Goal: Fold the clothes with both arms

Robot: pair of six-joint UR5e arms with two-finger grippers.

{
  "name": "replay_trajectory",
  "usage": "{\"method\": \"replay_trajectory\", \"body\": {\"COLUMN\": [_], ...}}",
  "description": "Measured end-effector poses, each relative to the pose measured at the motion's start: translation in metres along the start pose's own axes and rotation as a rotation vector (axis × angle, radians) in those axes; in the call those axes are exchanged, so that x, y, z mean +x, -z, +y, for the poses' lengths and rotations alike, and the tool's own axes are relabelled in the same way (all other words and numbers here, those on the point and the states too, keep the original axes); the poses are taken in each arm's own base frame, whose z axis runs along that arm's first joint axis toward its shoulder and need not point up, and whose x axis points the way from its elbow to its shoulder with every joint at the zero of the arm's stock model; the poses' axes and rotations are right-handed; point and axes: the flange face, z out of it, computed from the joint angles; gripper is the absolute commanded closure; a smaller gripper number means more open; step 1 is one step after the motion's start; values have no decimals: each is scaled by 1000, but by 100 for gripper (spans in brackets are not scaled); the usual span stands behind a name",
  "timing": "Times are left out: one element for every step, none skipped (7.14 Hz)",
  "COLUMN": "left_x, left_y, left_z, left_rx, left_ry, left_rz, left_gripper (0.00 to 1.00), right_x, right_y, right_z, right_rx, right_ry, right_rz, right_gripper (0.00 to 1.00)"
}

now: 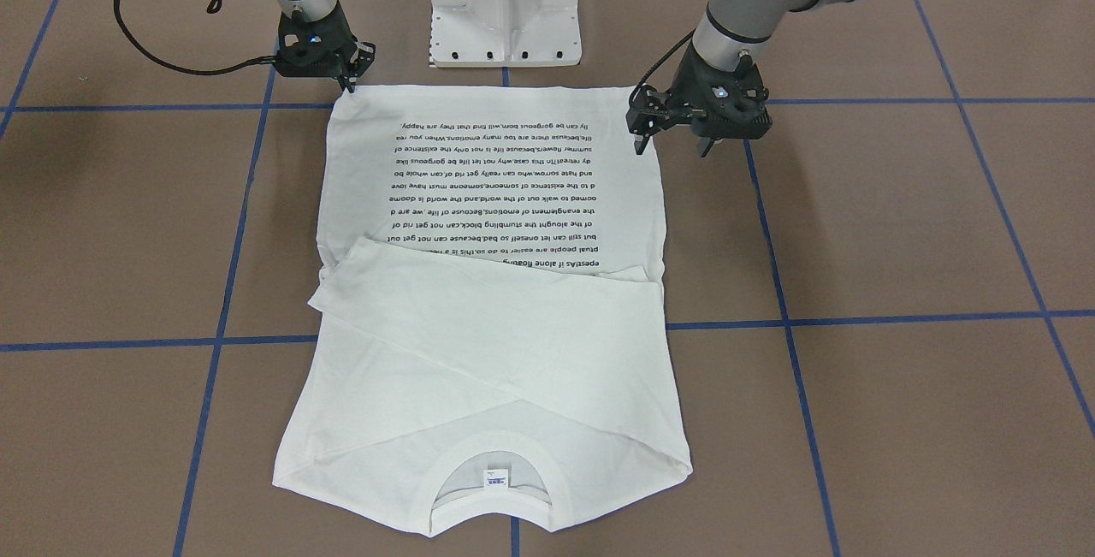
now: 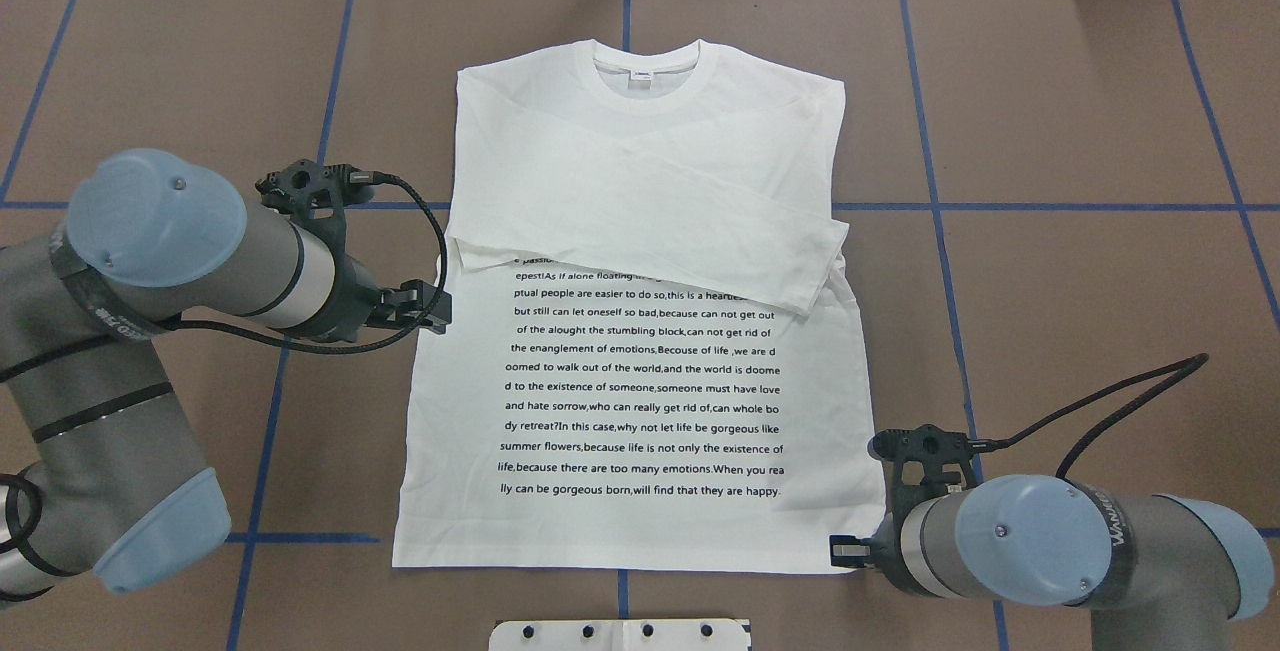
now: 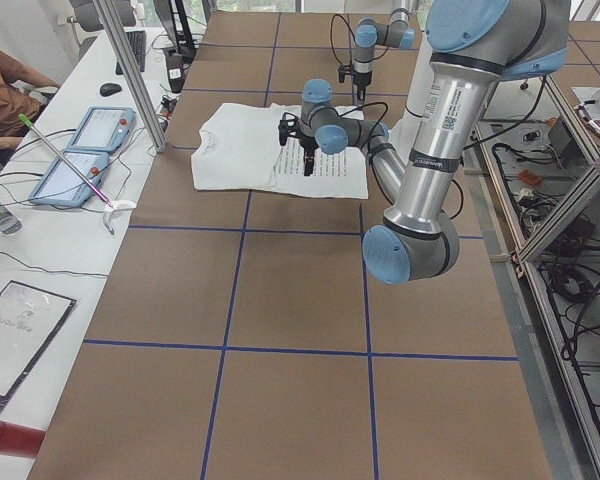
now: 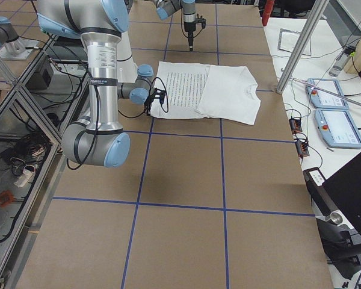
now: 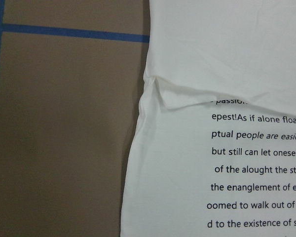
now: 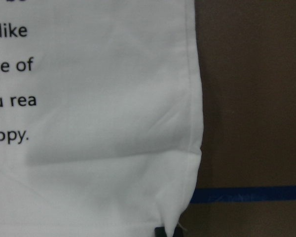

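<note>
The white long-sleeved T-shirt (image 1: 488, 352) (image 2: 640, 391) lies flat, printed side up, with its sleeves folded across the chest and its collar (image 2: 645, 56) on the far side from me. My left gripper (image 1: 672, 146) (image 2: 436, 309) hovers open over the shirt's left side edge, level with the folded sleeve; its wrist view shows that edge (image 5: 138, 128), some of the print and the tabletop. My right gripper (image 1: 348, 85) (image 2: 843, 551) is down at the near right hem corner (image 6: 182, 207). A dark fingertip (image 6: 160, 231) meets the creased cloth there, so it looks shut on that corner.
The white pedestal base (image 1: 506, 9) (image 2: 620, 634) stands just behind the hem, between the arms. Blue tape lines (image 2: 940, 207) cross the brown tabletop. A side desk with tablets (image 3: 80, 150), a metal post (image 3: 130, 70) and a seated person (image 3: 5, 80) lie beyond the collar end.
</note>
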Motion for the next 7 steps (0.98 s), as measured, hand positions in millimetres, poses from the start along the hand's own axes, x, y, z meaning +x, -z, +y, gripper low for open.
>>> {"method": "replay_trajectory", "body": {"left_x": [9, 22, 34, 43, 48, 50, 49], "left_y": [-7, -15, -23, -30, -36, -40, -44], "left_z": [20, 51, 82, 107, 122, 131, 138], "left_rx": [-19, -39, -59, -68, -71, -78, -85], "left_ry": [40, 76, 111, 132, 136, 134, 135], "left_rz": [4, 11, 15, 14, 11, 6, -5], "left_gripper": [4, 4, 4, 4, 4, 6, 6], "right_x": [-4, -8, -11, -14, -17, -18, -18], "right_y": [11, 23, 33, 39, 43, 45, 46], "right_z": [-2, -5, -10, -13, -17, -19, -21], "right_rx": [16, 29, 39, 46, 51, 57, 61], "right_ry": [-13, -24, -33, -37, -41, -45, -47], "right_rz": [-24, -48, -68, -84, -94, -98, -98], "right_gripper": [100, 100, 100, 100, 100, 100, 100]}}
